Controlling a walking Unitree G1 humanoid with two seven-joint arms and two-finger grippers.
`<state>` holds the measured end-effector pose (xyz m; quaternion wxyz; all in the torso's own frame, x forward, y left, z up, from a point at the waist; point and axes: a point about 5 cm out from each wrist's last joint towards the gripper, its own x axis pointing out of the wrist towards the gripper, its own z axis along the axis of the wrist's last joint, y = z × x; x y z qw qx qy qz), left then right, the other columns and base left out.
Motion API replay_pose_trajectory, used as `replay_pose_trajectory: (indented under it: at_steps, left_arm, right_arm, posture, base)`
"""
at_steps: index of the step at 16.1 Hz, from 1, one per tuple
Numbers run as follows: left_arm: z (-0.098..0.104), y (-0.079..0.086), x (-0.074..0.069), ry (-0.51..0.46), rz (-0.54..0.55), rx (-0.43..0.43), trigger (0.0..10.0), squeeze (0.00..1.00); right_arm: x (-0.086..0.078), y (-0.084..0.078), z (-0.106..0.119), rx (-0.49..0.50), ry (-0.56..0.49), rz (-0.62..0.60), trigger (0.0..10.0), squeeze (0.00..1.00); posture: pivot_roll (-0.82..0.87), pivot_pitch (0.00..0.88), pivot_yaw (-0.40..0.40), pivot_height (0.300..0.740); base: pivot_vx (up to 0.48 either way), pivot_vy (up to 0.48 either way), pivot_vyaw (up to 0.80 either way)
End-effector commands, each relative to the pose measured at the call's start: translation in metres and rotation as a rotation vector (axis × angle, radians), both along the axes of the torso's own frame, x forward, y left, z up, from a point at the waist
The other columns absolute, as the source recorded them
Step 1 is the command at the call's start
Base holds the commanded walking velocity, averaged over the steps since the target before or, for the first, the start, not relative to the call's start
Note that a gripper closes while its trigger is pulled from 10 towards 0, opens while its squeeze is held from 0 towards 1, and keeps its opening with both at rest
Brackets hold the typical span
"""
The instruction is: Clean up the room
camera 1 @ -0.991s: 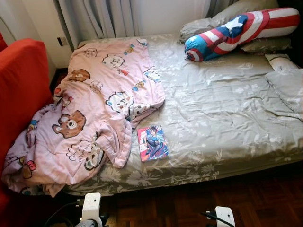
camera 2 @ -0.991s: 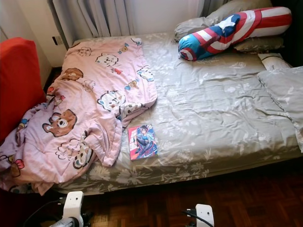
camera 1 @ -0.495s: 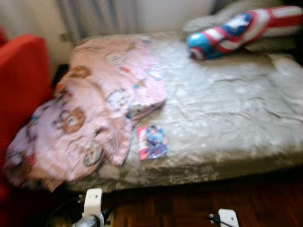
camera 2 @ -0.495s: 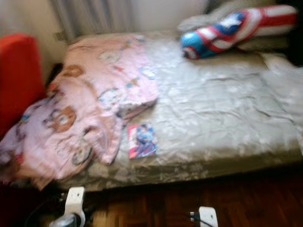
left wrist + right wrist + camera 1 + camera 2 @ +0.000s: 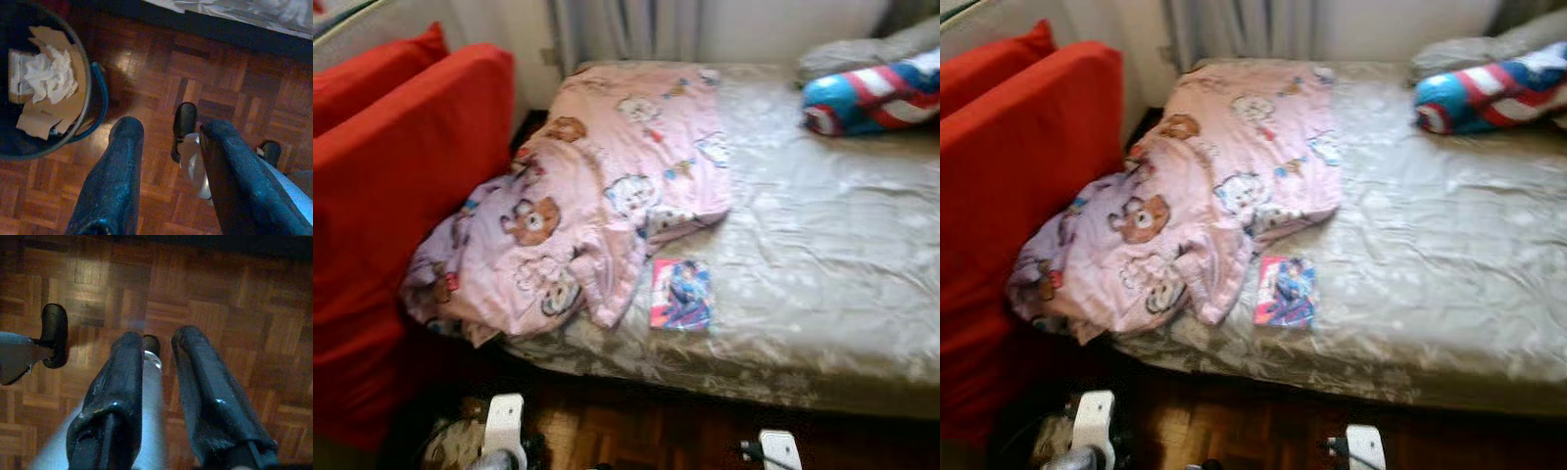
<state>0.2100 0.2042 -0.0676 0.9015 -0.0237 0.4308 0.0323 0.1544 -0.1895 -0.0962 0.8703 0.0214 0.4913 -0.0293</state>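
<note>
While both empty grippers, left gripper [image 5: 168,147] and right gripper [image 5: 159,377], hung parted, the book [image 5: 681,294] at twelve o'clock wanted a flat, square-on approach.

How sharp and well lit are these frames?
Both eye views are softly motion-blurred, sheen on the grey bedsheet, floor in shadow. Left wrist view is sharp, with glare on the parquet beside the waste bin. Right wrist view is dim; the right end effector looks soft.
</note>
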Motion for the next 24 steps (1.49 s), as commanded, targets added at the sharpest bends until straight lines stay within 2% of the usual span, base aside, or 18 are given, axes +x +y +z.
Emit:
replay_pose_trajectory:
  at_steps: [1,6,8,11,14,18,20,24]
  left_arm:
    - [-0.003,0.002,-0.007,0.023,0.017,-0.005,10.0,0.0]
    - [-0.004,0.001,-0.006,0.023,0.019,-0.012,10.0,0.0]
    - [-0.004,0.0,-0.006,0.024,0.019,-0.014,10.0,0.0]
    - [-0.004,-0.001,-0.007,0.026,0.018,-0.016,10.0,0.0]
    - [-0.004,-0.002,-0.007,0.025,0.017,-0.018,10.0,0.0]
    - [-0.004,-0.002,-0.006,0.023,0.013,-0.019,10.0,0.0]
    - [-0.004,-0.002,-0.007,0.024,0.012,-0.02,10.0,0.0]
    - [-0.004,-0.002,-0.006,0.022,0.015,-0.022,10.0,0.0]
  right_arm:
    - [-0.006,0.0,-0.003,0.001,0.03,0.002,10.0,0.0]
    - [-0.01,-0.004,-0.004,-0.006,0.038,0.003,10.0,0.0]
    - [-0.01,-0.004,-0.004,-0.007,0.04,0.01,10.0,0.0]
    - [-0.009,-0.001,-0.004,0.0,0.036,0.008,10.0,0.0]
    - [-0.007,0.006,-0.004,0.011,0.033,0.0,10.0,0.0]
    - [-0.006,0.007,-0.003,0.018,0.019,-0.035,10.0,0.0]
    - [-0.005,0.005,-0.003,0.019,0.011,-0.047,10.0,0.0]
    - [-0.007,-0.014,0.0,0.005,0.003,-0.059,10.0,0.0]
  posture:
    - [-0.01,0.08,0.029,0.74]
    - [-0.01,0.084,0.027,0.74]
    - [-0.01,0.087,0.024,0.74]
    - [-0.02,0.09,0.024,0.74]
    - [-0.01,0.092,0.022,0.74]
    - [-0.01,0.094,0.022,0.74]
    - [-0.01,0.095,0.022,0.74]
    - [-0.01,0.097,0.021,0.74]
  base:
    - [0.0,0.0,0.53]
    - [0.0,0.0,0.0]
    - [0.0,0.0,0.69]
    - [0.0,0.0,0.72]
    - [0.0,0.0,0.0]
    - [0.0,0.0,0.0]
    - [0.0,0.0,0.0]
    - [0.0,0.0,0.0]
